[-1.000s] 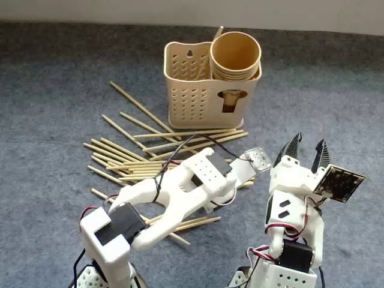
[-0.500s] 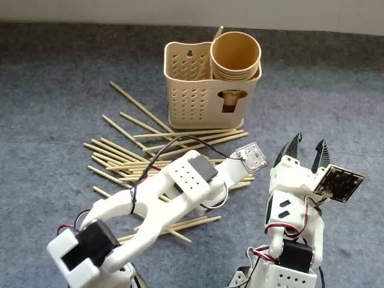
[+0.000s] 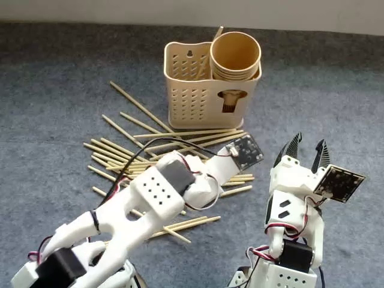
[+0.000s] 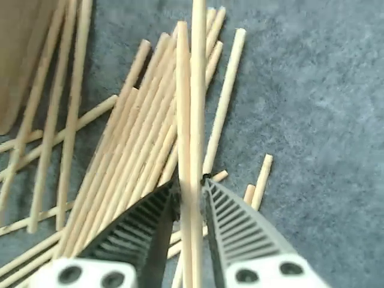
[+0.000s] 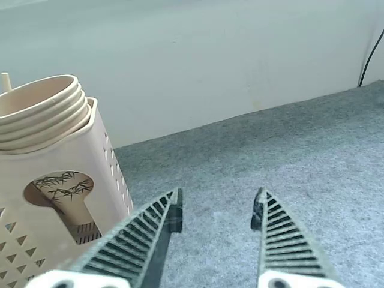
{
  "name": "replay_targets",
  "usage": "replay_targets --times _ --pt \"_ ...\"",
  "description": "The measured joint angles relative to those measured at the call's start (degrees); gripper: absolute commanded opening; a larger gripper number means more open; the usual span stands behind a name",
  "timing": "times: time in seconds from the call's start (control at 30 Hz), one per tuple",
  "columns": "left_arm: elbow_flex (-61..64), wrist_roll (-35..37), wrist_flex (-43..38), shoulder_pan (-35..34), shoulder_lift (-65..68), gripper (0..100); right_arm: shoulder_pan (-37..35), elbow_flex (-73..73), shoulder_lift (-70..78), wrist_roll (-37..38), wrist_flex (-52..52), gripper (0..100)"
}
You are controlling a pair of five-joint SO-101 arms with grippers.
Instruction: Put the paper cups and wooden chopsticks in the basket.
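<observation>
Several wooden chopsticks lie fanned on the grey carpet in front of the cream perforated basket. A stack of paper cups stands in the basket's right compartment, with one chopstick poking up behind it. My left arm stretches over the right end of the pile. In the left wrist view my left gripper is shut on two chopsticks held above the others. My right gripper is held above the carpet right of the pile, open and empty, facing the carpet and wall right of the basket.
Bare carpet extends right of the basket and around my right arm. A pale wall rises behind the basket. A few chopsticks lie close to my left arm's base.
My left arm has stretched out and risen, its elbow swinging down and left, while its wrist stayed over the pile's right end. The right arm has not moved.
</observation>
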Motion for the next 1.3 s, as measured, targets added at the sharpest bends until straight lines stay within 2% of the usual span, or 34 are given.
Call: replay_targets --times 0.2,0.47,0.57,0.8,1.03,1.3 --pt "0.09 0.0 0.0 -6.51 -11.87 1 0.0 0.0 0.0 0.0 0.0 19.8" --pt "0.09 0.09 0.0 -8.09 -26.99 1 0.0 0.0 0.0 0.0 0.0 19.8" --pt "0.09 2.2 -2.55 -11.6 -31.82 1 0.0 0.0 0.0 0.0 0.0 19.8" --pt "0.09 10.81 -16.26 -20.4 -36.31 1 0.0 0.0 0.0 0.0 0.0 19.8" --pt "0.09 15.74 -34.55 -21.54 -36.48 1 0.0 0.0 0.0 0.0 0.0 19.8" --pt "0.09 16.09 -52.13 -21.45 -35.25 1 0.0 0.0 0.0 0.0 0.0 19.8"
